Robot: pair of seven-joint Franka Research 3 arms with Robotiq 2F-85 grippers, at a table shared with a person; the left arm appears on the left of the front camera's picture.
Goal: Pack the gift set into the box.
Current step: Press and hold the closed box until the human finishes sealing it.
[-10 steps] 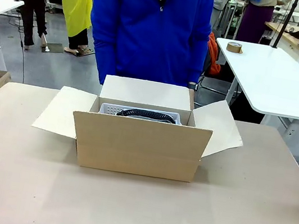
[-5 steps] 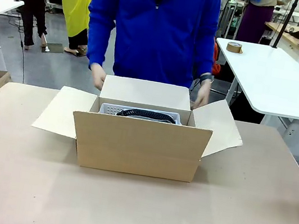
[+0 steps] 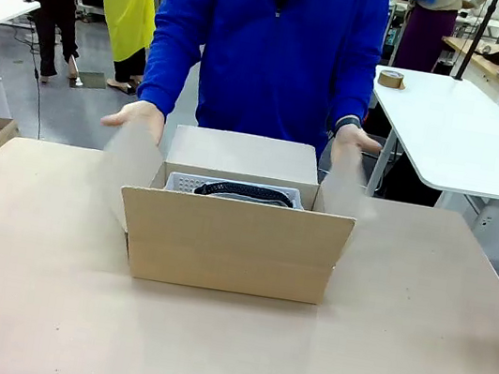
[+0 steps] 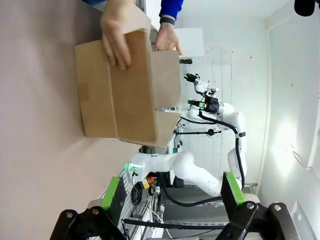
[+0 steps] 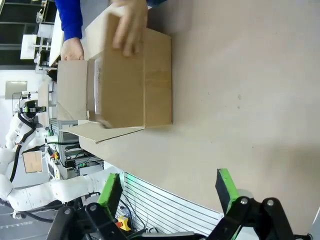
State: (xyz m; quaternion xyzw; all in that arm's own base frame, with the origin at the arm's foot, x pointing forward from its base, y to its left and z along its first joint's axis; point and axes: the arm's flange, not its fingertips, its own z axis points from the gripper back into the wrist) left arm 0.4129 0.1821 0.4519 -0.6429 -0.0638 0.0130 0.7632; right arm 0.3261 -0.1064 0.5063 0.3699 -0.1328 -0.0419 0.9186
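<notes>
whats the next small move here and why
Probably fold both side flaps inward over the gift set: it already lies in the box, with one hand holding up the left flap and the other hand holding up the right flap. The left end effector and right end effector hang open, clear of it.
</notes>
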